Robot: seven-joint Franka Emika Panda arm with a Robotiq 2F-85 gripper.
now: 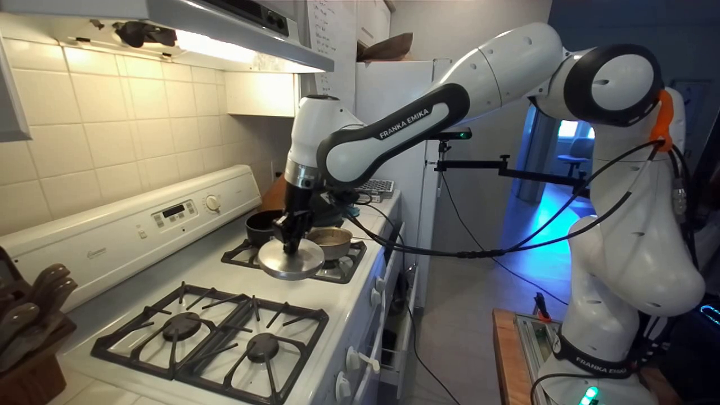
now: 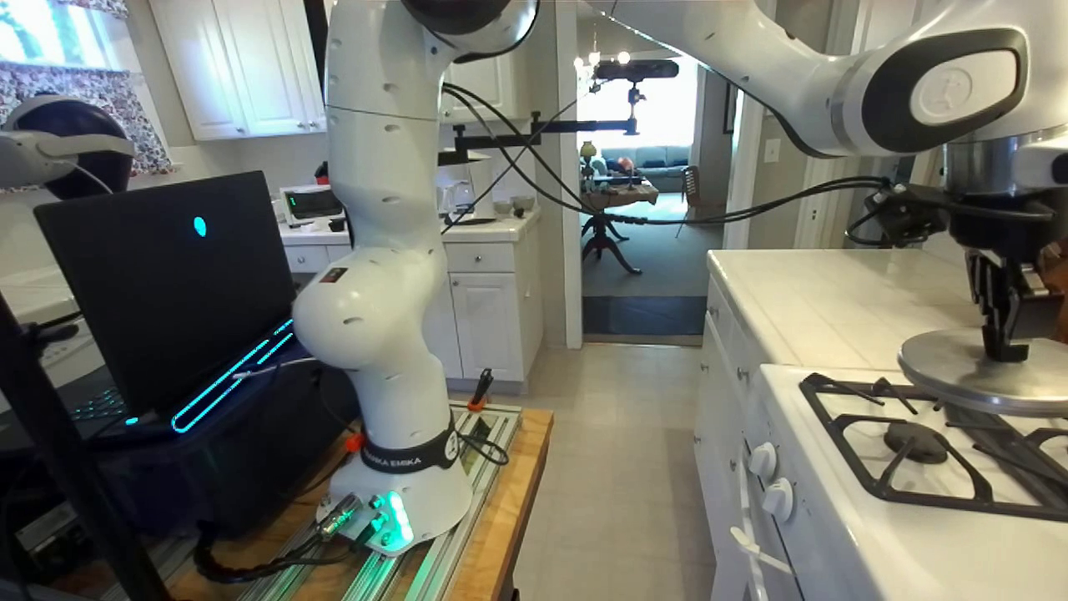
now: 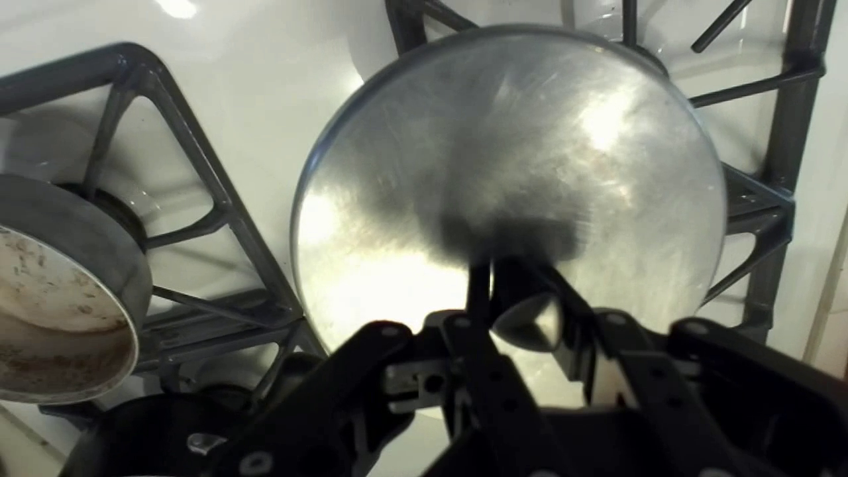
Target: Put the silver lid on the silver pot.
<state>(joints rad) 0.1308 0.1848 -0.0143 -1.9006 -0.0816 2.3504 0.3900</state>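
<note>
The silver lid [image 1: 291,265] hangs level in the air above the stove, between the two sets of burner grates. It also shows at the right edge of an exterior view [image 2: 951,367] and fills the middle of the wrist view [image 3: 530,146]. My gripper [image 1: 292,246] is shut on the lid's knob, which shows between the fingers [image 3: 513,285] in the wrist view. The silver pot [image 1: 333,247] stands uncovered on the far grate, just beside and beyond the lid. It also shows at the left edge of the wrist view [image 3: 86,245], its stained inside visible.
A black pan [image 1: 259,228] stands on the far grate beside the pot, near the stove's back panel [image 1: 169,219]. The near grates [image 1: 225,337] lie on the stovetop. A knife block [image 1: 34,337] stands at the near corner. The range hood [image 1: 236,28] overhangs the stove.
</note>
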